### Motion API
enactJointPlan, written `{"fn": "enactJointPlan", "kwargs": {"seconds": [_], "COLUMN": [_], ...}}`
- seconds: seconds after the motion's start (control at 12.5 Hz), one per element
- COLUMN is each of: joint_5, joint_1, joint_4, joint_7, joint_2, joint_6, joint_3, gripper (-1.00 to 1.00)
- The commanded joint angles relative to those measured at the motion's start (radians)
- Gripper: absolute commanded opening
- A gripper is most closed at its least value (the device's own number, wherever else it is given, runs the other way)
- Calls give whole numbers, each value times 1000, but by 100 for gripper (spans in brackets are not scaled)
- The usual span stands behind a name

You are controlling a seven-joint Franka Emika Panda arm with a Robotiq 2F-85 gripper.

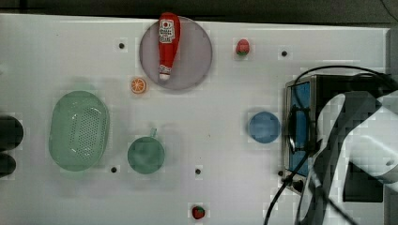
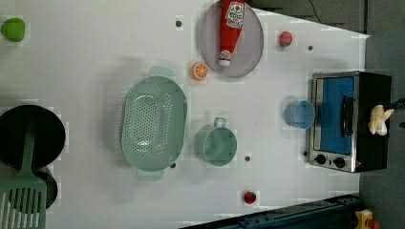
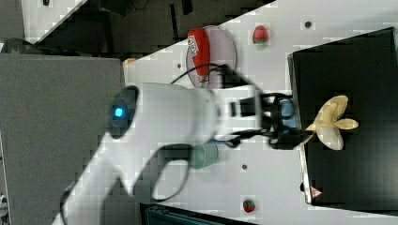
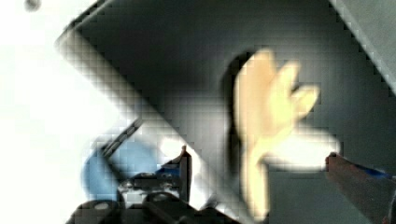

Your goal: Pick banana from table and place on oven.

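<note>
Top view: I am watching the white robot arm (image 1: 361, 140) hanging over the boxy black-topped toaster oven (image 1: 305, 93) at the top view's right edge of the white tabletop (image 1: 211, 117), so the landing spot is screened from me.

Left view: the pale yellow-tan peeled toy banana (image 2: 379, 120) is lying on the oven (image 2: 372, 143) roof, close to the front edge above the blue glass door. A nudge toward that edge is, I judge, the likeliest way for it to tumble back down.

Right view: the black pincer (image 3: 281, 123) is sitting at the oven (image 3: 347, 164) edge, just beside the banana (image 3: 332, 123) and its splayed peel flaps.

Wrist view: the pincer (image 4: 257, 161) is standing wide open, one finger on each side of the banana (image 4: 261, 121), gripping nothing. One finger tip (image 4: 341, 168) is nearly touching a pale flap; I am judging that a sideways or tilted retreat could snag the peel and drag the toy off the roof.
</note>
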Motion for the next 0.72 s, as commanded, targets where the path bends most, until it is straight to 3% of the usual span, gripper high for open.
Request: {"fn": "enactJointPlan", "kwargs": {"seconds": [0.08,0.4,0.72], "joint_5": [9,8,5], "joint_1": [54,106,122], "joint_4": [32,13,-78], "joint_7": [59,500,885], "joint_2": [-143,-308,-446], "joint_6": [-141,-266,-273], "joint_3": [82,236,417], "gripper": [100,100,100]}}
